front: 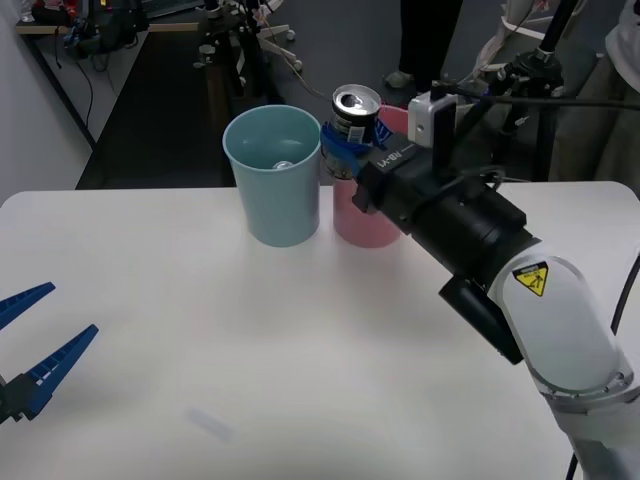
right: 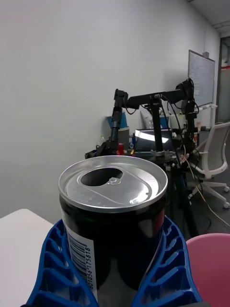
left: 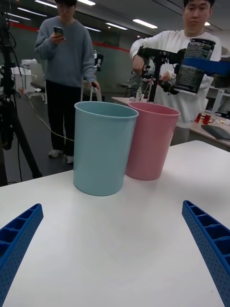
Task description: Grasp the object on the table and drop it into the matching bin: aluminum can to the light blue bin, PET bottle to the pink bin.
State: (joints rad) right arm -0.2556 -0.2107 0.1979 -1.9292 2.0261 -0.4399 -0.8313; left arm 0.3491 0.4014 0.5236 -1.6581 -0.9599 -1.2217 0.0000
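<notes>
A: Landmark is the light blue bin (front: 272, 175). Biggest first — the table (front: 200, 330), white, bare in front of that bin. The pink bin (front: 368, 222) stands touching or just beside it, on the robot's right.

B: And the arms?

A: Right arm reaches in from the near right. The right gripper (front: 345, 152) is clamped on the aluminum can (front: 354, 118), blue fingers (right: 52, 268) wrapped around its lower body, can upright, opened top showing. It's held above rim height, just to the right of the light blue bin — more over the pink one's near edge, I'd say, though depth is hard to read here.

B: Why up there?

A: Carried high to clear the rims, probably; it needs to go left to sit over the light blue bin before release.

B: Left side?

A: Left gripper (front: 25, 350) parked well above the table, well apart from the bin, fingers spread wide, nothing in them — idle.

B: Room?

A: Camera stands, cables and an office chair beyond the table.
</notes>
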